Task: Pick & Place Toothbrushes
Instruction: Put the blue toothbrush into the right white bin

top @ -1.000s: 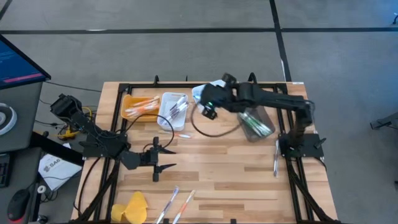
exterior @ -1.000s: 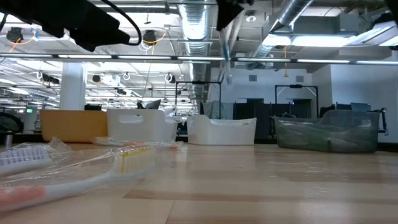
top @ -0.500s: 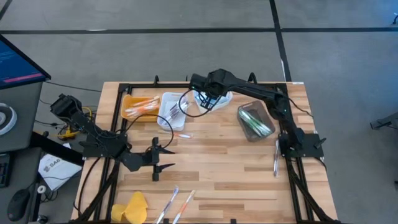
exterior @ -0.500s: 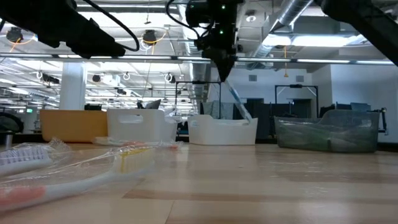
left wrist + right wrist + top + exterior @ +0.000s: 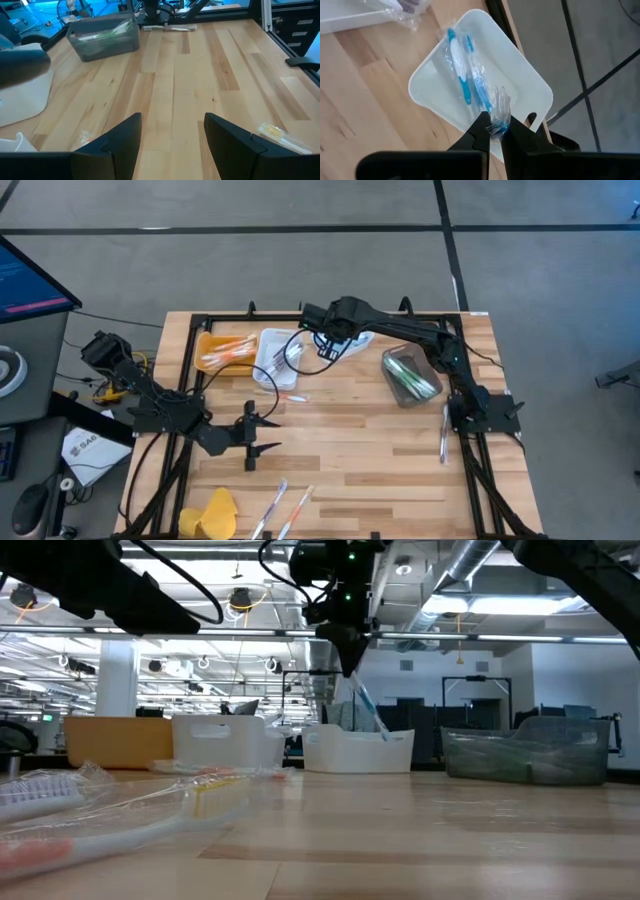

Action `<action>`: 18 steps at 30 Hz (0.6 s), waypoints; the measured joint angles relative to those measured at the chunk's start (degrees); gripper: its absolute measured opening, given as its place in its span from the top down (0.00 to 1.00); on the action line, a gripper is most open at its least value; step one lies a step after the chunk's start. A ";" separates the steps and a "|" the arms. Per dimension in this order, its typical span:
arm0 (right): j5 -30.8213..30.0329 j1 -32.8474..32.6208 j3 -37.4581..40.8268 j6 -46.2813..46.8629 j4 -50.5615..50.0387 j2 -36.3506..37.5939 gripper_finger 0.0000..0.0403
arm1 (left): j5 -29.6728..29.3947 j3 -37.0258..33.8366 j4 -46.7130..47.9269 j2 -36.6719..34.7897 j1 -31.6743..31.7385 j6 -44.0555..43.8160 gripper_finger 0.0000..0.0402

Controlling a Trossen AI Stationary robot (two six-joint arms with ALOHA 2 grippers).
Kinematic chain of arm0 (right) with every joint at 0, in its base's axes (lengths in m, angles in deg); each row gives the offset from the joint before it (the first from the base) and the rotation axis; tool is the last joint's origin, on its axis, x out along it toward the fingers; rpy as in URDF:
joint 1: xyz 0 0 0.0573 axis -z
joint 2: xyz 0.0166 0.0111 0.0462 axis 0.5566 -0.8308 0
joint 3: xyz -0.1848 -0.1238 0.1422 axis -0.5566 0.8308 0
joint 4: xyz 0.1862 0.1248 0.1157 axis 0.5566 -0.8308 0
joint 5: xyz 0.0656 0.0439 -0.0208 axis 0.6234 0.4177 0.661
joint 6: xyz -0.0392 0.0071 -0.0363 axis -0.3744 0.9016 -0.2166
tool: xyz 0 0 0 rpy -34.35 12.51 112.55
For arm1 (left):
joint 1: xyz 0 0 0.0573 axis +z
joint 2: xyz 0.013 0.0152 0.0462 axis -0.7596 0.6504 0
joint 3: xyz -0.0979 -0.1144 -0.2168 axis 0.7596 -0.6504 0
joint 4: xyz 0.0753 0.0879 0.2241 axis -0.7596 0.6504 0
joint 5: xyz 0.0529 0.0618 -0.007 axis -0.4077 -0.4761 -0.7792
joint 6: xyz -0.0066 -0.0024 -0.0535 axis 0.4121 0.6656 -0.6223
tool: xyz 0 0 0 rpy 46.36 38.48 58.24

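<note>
Hanging slanted, head down, a blue toothbrush (image 5: 479,93) sits clamped in the right gripper (image 5: 493,131); left gripper (image 5: 172,132) apart.

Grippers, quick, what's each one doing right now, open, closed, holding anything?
Left gripper: open, holding nothing, well above the table.
Right gripper: shut on a wrapped blue toothbrush, hanging over the white bin.
</note>
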 joint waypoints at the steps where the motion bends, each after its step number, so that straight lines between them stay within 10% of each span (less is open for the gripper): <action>1: 0.04 -0.04 0.50 -0.04 0.56 0.03 0.96 | 0.00 0.00 0.00 0.00 0.00 -0.45 0.48; 18: 1.25 0.94 0.65 3.73 0.54 -0.03 0.96 | 0.00 0.00 0.46 0.00 0.00 -1.23 0.48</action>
